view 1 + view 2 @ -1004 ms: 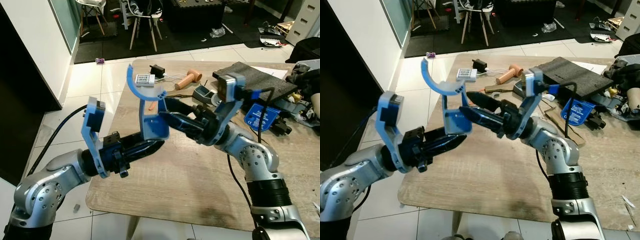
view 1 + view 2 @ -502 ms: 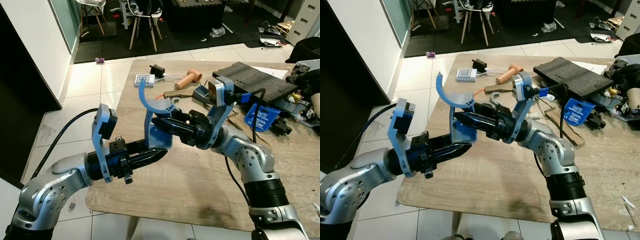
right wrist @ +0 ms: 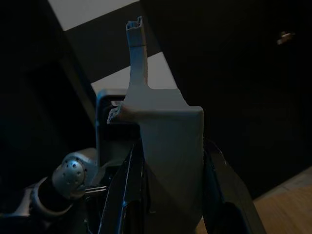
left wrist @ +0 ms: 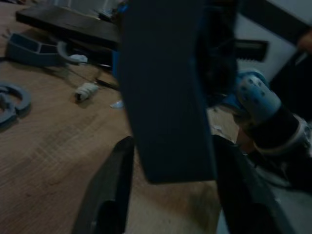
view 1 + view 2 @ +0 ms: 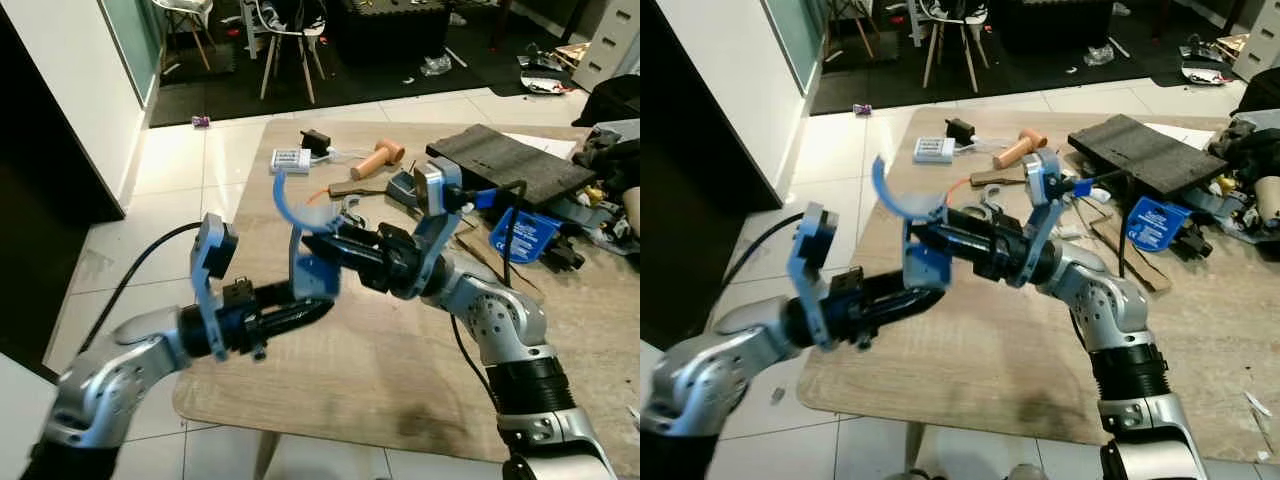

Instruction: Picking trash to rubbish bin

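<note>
The right gripper (image 5: 335,250) is clamped on one blue plastic bracket (image 5: 308,262), held above the wooden table (image 5: 400,350) near its left edge. The left gripper (image 5: 300,312) reaches in below; whether its fingers grip the bracket is blurred and unclear. Beyond lie a mallet (image 5: 376,158) and other clutter.

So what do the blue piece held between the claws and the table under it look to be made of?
The blue piece looks like matte rigid plastic, possibly 3D-printed: uniform colour, thin flat walls, a curved arm ending in a small clip. The table looks like pale wood or wood-look laminate: visible grain, dull finish, dark stains near its front edge.
</note>
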### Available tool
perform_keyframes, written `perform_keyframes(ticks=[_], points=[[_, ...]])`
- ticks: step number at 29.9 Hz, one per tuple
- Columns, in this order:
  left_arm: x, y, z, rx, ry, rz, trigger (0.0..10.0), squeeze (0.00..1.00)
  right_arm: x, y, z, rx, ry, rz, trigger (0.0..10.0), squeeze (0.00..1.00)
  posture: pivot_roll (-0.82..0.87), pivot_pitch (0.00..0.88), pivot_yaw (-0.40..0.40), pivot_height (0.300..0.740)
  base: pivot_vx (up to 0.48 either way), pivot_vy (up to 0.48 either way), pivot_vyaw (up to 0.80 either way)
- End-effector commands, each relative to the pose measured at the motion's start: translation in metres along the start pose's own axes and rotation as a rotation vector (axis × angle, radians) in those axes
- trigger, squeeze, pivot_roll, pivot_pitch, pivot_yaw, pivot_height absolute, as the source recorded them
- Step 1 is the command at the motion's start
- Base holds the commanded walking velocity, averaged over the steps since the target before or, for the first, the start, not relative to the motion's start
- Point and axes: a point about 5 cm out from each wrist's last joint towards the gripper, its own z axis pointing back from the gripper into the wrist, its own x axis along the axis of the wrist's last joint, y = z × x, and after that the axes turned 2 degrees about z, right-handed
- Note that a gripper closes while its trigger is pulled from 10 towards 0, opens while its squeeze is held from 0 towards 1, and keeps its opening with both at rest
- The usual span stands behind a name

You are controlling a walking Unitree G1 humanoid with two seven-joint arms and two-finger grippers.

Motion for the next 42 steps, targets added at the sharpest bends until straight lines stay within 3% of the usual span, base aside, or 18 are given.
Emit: perform_keyframes(ticks=[1, 6, 9, 13, 17, 20, 21, 22, 23, 24, 30, 32, 33, 34, 37, 38, 42], points=[[-0.001, 0.024, 0.015, 0.172, -0.045, 0.034, 10.0, 1.00, 0.002, 0.000, -0.002, 0.009, -0.030, 0.006, 0.0, 0.00, -0.07, 0.066, 0.035, 0.740, 0.000, 0.000, 0.00], [-0.003, 0.045, 0.033, 0.306, -0.113, 0.071, 10.0, 1.00, 0.006, -0.004, 0.002, -0.031, -0.070, 0.014, 0.0, 0.00, -0.07, 0.072, 0.041, 0.740, 0.000, 0.000, 0.00], [0.005, 0.066, 0.056, 0.466, -0.227, 0.078, 10.0, 1.00, 0.012, -0.010, 0.007, -0.086, -0.128, 0.015, 0.0, 0.00, -0.07, 0.076, 0.043, 0.740, 0.000, 0.000, 0.00], [0.018, 0.091, 0.104, 0.704, -0.425, 0.119, 10.0, 1.00, 0.012, -0.016, 0.013, -0.134, -0.167, -0.008, 0.0, 0.00, -0.07, 0.080, 0.045, 0.740, 0.000, 0.000, 0.00], [0.018, 0.099, 0.129, 0.827, -0.516, 0.139, 10.0, 1.00, 0.002, -0.012, 0.012, -0.108, -0.136, -0.027, 0.0, 0.00, -0.07, 0.082, 0.045, 0.740, 0.000, 0.000, 0.00], [0.014, 0.104, 0.138, 0.897, -0.540, 0.147, 10.0, 1.00, -0.004, -0.009, 0.009, -0.087, -0.104, -0.025, 0.0, 0.00, -0.07, 0.082, 0.045, 0.740, 0.000, 0.000, 0.00], [0.009, 0.108, 0.143, 0.945, -0.552, 0.163, 10.0, 1.00, -0.008, -0.008, 0.008, -0.082, -0.081, -0.018, 2.1, 0.00, -0.07, 0.082, 0.045, 0.740, 0.000, 0.000, 0.00], [0.009, 0.108, 0.143, 0.945, -0.552, 0.163, 10.0, 1.00, -0.008, -0.008, 0.008, -0.082, -0.081, -0.018, 2.1, 0.00, -0.07, 0.082, 0.045, 0.740, 0.000, 0.000, 0.00], [0.003, 0.112, 0.149, 1.011, -0.560, 0.171, 10.0, 0.55, -0.013, -0.009, 0.005, -0.099, -0.057, -0.008, 10.0, 0.00, -0.07, 0.082, 0.045, 0.740, 0.000, 0.000, 0.00], [-0.002, 0.115, 0.153, 1.065, -0.571, 0.179, 10.0, 0.00, -0.018, -0.009, 0.003, -0.112, -0.039, -0.004, 10.0, 0.00, -0.07, 0.085, 0.045, 0.740, 0.000, 0.000, 0.00], [-0.024, 0.123, 0.173, 1.252, -0.594, 0.221, 10.0, 0.00, -0.030, -0.001, -0.005, -0.066, -0.007, -0.005, 10.0, 0.00, -0.07, 0.088, 0.050, 0.740, 0.000, 0.000, 0.00], [-0.045, 0.124, 0.186, 1.367, -0.537, 0.238, 10.0, 0.00, -0.038, 0.005, -0.013, -0.039, 0.030, -0.022, 10.0, 0.00, -0.07, 0.088, 0.051, 0.740, 0.000, 0.000, 0.00], [-0.045, 0.124, 0.186, 1.367, -0.537, 0.238, 10.0, 0.00, -0.038, 0.005, -0.013, -0.039, 0.030, -0.022, 10.0, 0.00, -0.07, 0.088, 0.051, 0.740, 0.000, 0.000, 0.00], [-0.051, 0.124, 0.189, 1.395, -0.521, 0.248, 10.0, 0.00, -0.040, 0.006, -0.014, -0.034, 0.034, -0.026, 10.0, 0.00, 0.00, 0.000, 0.000, 0.740, 0.000, 0.000, 0.00], [-0.060, 0.124, 0.193, 1.443, -0.499, 0.256, 10.0, 0.00, -0.039, 0.007, -0.016, -0.033, 0.008, -0.033, 10.0, 0.00, 0.00, 0.000, 0.000, 0.740, 0.000, 0.000, 0.00], [-0.065, 0.123, 0.197, 1.469, -0.491, 0.264, 10.0, 0.00, -0.038, 0.006, -0.018, -0.042, -0.011, -0.037, 10.0, 0.00, -0.07, 0.088, 0.050, 0.740, 0.000, 0.000, 0.00], [-0.080, 0.121, 0.205, 1.549, -0.462, 0.280, 10.0, 0.00, -0.038, 0.005, -0.019, -0.045, -0.012, -0.023, 10.0, 0.00, -0.07, 0.086, 0.049, 0.740, 0.000, 0.000, 0.00]])
